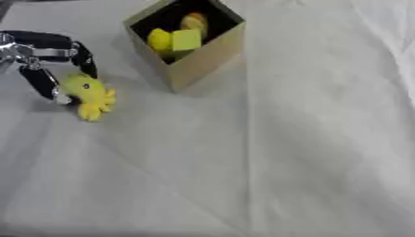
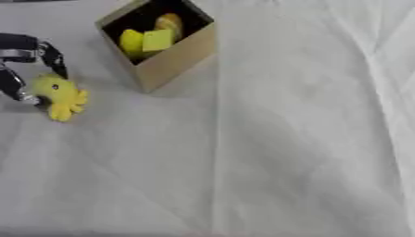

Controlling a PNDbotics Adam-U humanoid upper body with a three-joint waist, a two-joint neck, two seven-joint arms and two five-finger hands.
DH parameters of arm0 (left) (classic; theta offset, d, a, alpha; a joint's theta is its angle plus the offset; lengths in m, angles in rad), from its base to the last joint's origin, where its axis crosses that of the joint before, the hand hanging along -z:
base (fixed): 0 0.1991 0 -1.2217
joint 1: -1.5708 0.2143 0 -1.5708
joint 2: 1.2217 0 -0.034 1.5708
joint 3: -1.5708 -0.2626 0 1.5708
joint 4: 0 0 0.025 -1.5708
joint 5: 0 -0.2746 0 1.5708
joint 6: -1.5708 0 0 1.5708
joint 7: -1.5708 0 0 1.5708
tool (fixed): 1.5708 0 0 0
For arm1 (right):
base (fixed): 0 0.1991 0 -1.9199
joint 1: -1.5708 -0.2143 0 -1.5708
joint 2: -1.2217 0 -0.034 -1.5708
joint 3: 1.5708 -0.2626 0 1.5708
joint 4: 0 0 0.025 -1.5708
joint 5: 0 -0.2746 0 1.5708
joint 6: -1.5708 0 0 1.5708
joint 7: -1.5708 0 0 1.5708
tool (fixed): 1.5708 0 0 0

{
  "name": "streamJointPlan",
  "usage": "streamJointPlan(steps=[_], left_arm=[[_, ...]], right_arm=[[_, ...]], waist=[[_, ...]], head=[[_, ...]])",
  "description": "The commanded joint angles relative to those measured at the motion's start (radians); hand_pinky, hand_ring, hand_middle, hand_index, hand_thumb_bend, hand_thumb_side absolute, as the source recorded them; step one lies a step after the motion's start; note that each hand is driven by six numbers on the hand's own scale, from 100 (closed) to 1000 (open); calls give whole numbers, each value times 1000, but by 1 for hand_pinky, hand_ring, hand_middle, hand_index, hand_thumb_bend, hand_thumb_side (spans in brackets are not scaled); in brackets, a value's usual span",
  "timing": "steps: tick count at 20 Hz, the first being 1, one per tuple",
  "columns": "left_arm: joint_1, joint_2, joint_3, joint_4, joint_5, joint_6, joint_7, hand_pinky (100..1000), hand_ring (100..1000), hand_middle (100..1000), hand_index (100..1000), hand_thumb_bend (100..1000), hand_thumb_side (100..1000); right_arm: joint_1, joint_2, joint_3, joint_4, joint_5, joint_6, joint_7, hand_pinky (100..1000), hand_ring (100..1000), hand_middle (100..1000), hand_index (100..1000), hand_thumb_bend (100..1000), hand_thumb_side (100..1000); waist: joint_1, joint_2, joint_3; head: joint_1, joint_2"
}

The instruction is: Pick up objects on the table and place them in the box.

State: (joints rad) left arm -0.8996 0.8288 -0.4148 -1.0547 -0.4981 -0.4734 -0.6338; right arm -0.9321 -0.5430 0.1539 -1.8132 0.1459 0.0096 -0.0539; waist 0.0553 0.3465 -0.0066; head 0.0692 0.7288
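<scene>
Touching left hand (image 1: 50, 60) fingers: yellow plush toy (image 1: 91, 96)

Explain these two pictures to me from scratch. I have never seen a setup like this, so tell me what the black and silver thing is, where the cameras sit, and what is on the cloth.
Both pictures come from a camera pair in a humanoid robot's head, looking down at its table, which is covered in white cloth. They show the same moment from two eyes, so they look almost alike.

The black and silver thing at the left is the robot's left hand. Its fingers curl around a small yellow plush toy, which appears to be still down at the cloth. The right hand shows in neither picture.

Further back stands an open cardboard box. Inside it already lie several yellow things, one of them block-shaped. The job is to put things from the table into that box, so the toy is likely next.
</scene>
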Motion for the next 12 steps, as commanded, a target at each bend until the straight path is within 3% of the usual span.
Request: streamJointPlan(steps=[1, 3, 7, 12], left_arm=[[-16, 33, 21, -34, -5, -228, -163, 735, 648, 545, 581, 252, 100], [-17, 46, 40, -89, 15, -220, -138, 720, 620, 515, 545, 213, 100], [-68, 43, 95, -200, 50, -179, -83, 715, 609, 506, 533, 230, 100], [-214, -56, 139, -230, 42, -144, -45, 720, 612, 512, 538, 247, 100]], right_arm=[[-13, -21, -13, -18, -3, 0, -7, 884, 841, 626, 817, 100, 468], [-11, -22, -15, -19, -3, 0, -10, 884, 841, 626, 817, 100, 469], [-7, -22, -15, -21, -2, 2, -14, 884, 841, 627, 816, 100, 467], [-7, -19, -14, -23, 1, 2, -15, 884, 841, 628, 816, 100, 462]], waist=[[-2, -25, 0], [-2, -27, 1], [1, -33, 6], [3, -41, 8]], head=[[2, -4], [-1, -3], [-6, -1], [-14, -2]])
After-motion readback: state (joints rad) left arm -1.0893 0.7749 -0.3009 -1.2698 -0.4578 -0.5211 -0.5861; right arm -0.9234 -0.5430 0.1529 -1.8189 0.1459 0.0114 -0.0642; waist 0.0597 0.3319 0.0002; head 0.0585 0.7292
